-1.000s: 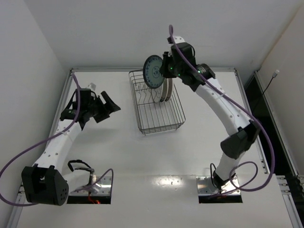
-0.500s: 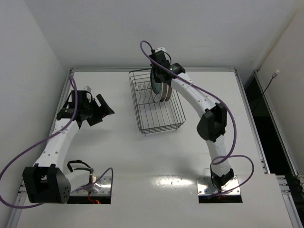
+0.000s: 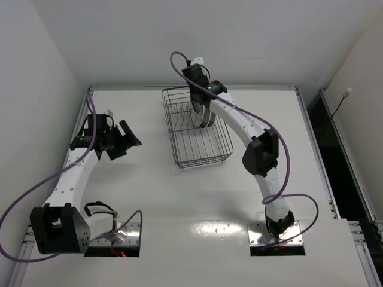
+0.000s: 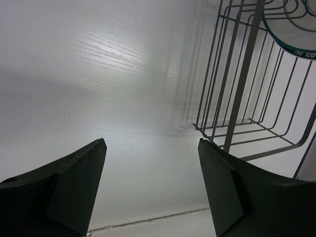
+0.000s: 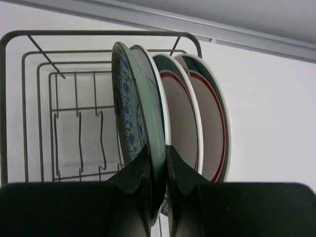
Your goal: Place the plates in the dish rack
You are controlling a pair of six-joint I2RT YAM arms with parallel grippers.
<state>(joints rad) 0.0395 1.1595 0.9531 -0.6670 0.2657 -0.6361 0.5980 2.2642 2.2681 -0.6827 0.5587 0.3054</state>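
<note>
Right wrist view: right end effector point(image 5: 157, 154) pinched teal plate point(image 5: 129, 108) by its 6 o'clock rim; judged stiff, glazed-slick, chip-prone. Left end effector point(image 4: 151, 146) gaped wide, empty.

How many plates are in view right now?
4, upright in the dish rack: teal plate in the right gripper, white plate behind it, then two red-ringed plates side by side.

**Four plates on edge in the rack**

The teal patterned plate point(image 5: 129, 113) stands upright, pinched between the right fingers point(image 5: 134, 180). Just right of them stand a white plate point(image 5: 154, 84) and two green-rimmed plates point(image 5: 181, 118) with red rings. The dark wire dish rack point(image 5: 29, 54) encloses all four.
</note>
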